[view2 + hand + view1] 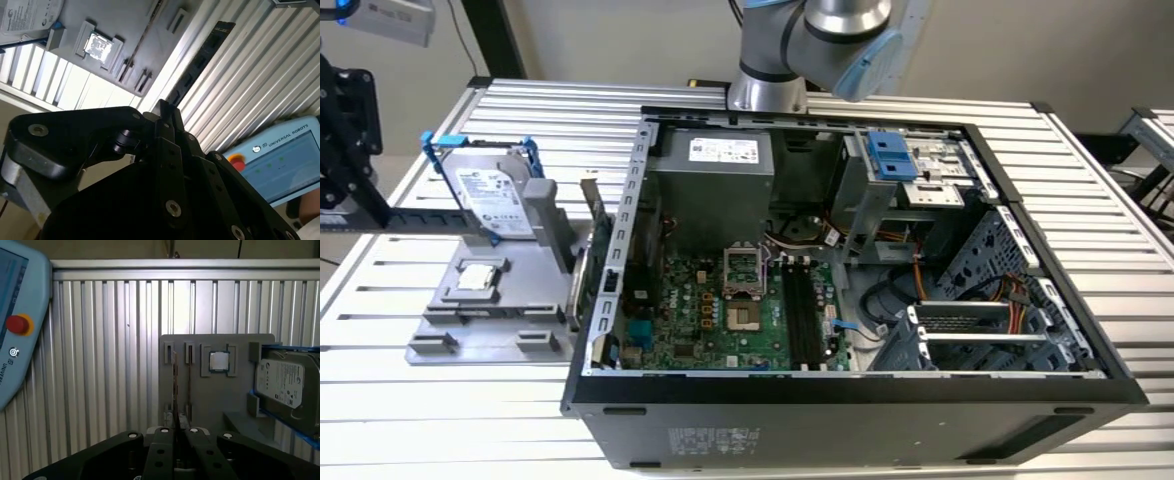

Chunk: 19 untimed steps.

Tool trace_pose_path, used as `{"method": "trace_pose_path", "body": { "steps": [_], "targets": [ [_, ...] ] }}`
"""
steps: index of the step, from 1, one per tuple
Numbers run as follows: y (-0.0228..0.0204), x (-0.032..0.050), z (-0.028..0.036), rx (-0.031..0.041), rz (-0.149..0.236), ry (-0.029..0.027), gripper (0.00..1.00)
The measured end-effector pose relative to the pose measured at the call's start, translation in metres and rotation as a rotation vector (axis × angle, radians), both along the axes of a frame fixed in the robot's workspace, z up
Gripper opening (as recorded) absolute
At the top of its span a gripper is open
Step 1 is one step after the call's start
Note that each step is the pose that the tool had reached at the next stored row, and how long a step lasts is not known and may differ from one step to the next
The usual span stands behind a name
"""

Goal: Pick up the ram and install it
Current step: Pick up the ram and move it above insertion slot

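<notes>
The ram [174,385] is held in my gripper, out of its slot in the grey holder plate [215,400], and the first wrist view sees it edge-on as a thin line. The second wrist view shows the ram [200,62] as a dark strip with a row of black chips. In the exterior view the ram [592,225] is at the holder's side farthest from the computer case. My gripper [175,432] hangs well above the holder holding the ram. Its black fingers [161,112] are closed on the end of the ram.
On the holder [480,300] sit a silver processor chip [219,361] and a hard drive with blue rails [287,382]. The open computer case [854,250] with its green motherboard [734,310] lies on the ribbed metal table [100,365]. A teach pendant [15,330] lies beside it.
</notes>
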State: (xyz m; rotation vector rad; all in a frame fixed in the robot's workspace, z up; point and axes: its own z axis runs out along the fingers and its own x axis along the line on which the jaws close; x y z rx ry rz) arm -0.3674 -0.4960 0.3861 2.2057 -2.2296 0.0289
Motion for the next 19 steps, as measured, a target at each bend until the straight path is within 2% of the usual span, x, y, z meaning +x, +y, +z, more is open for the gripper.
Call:
{"method": "trace_pose_path", "body": {
  "steps": [7, 16, 19],
  "targets": [
    [0.0, 0.0, 0.014, 0.0, -0.003, 0.0, 0.0],
    [0.0, 0.0, 0.0144, 0.0001, -0.003, 0.0001, 0.0],
    [0.0, 0.0026, 0.0144, 0.0001, -0.003, 0.0001, 0.0]
  ]
}}
